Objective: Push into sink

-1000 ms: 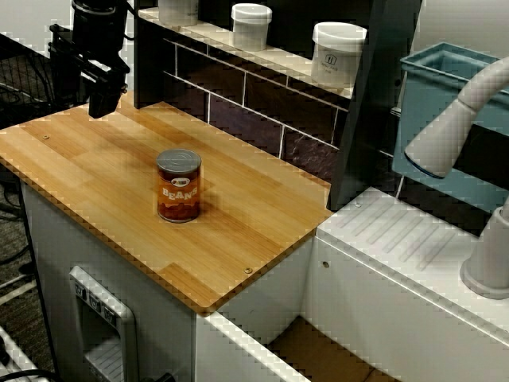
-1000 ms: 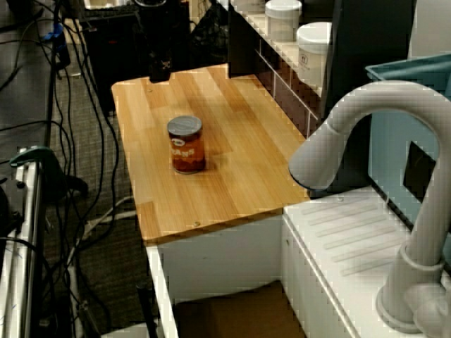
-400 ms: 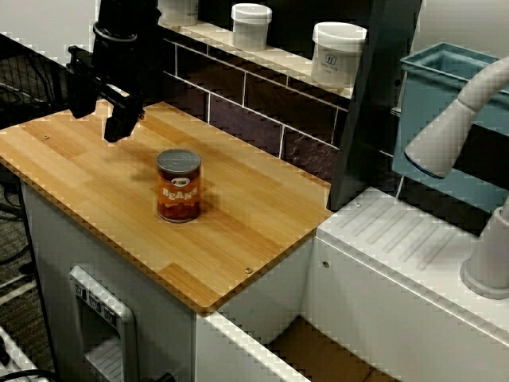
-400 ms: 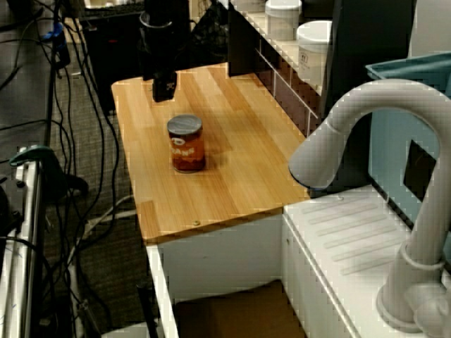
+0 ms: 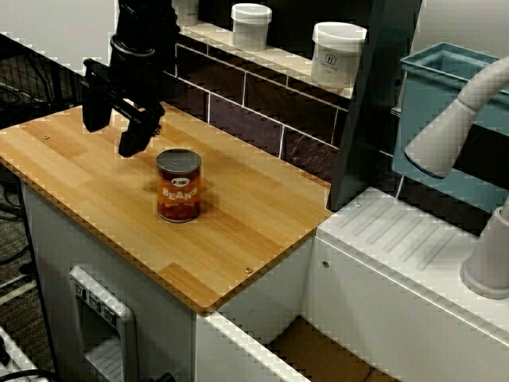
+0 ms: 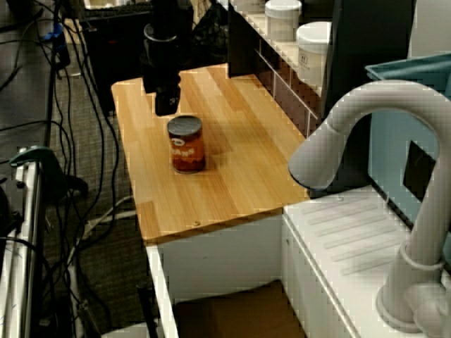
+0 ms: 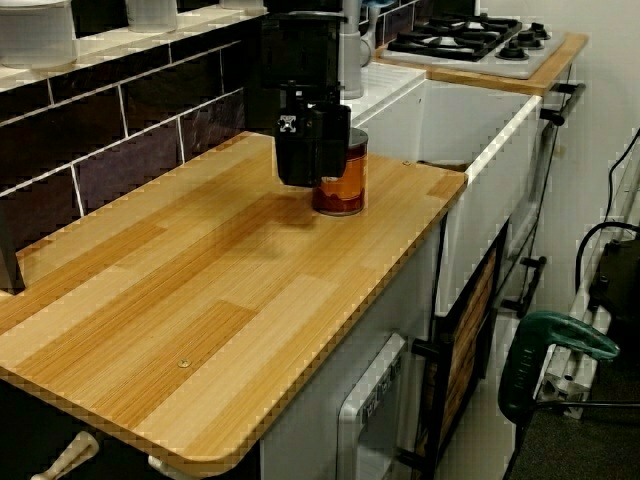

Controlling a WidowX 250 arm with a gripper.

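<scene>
An orange-brown bean can (image 5: 179, 185) stands upright on the wooden counter (image 5: 254, 223); it also shows in the view over the faucet (image 6: 187, 144) and the view along the counter (image 7: 350, 180). My black gripper (image 5: 112, 139) hangs open just above the counter, close behind the can on the side away from the sink, empty and not touching it. Over the faucet the gripper (image 6: 161, 105) sits just beyond the can; along the counter the gripper (image 7: 312, 178) covers part of the can. The sink (image 5: 318, 354) lies past the counter's end, its brown floor (image 6: 232, 313) partly visible.
White jars (image 5: 338, 52) stand on the tiled shelf behind the counter. A teal tub (image 5: 445, 87), a grey faucet (image 6: 359, 127) and a white ridged drainboard (image 5: 406, 239) lie beyond the sink. Cables (image 6: 63, 141) hang off the counter's outer side. A stove (image 7: 470, 35) stands beyond the sink.
The gripper has come from the counter's back corner toward the can and dropped lower. The can has not moved.
</scene>
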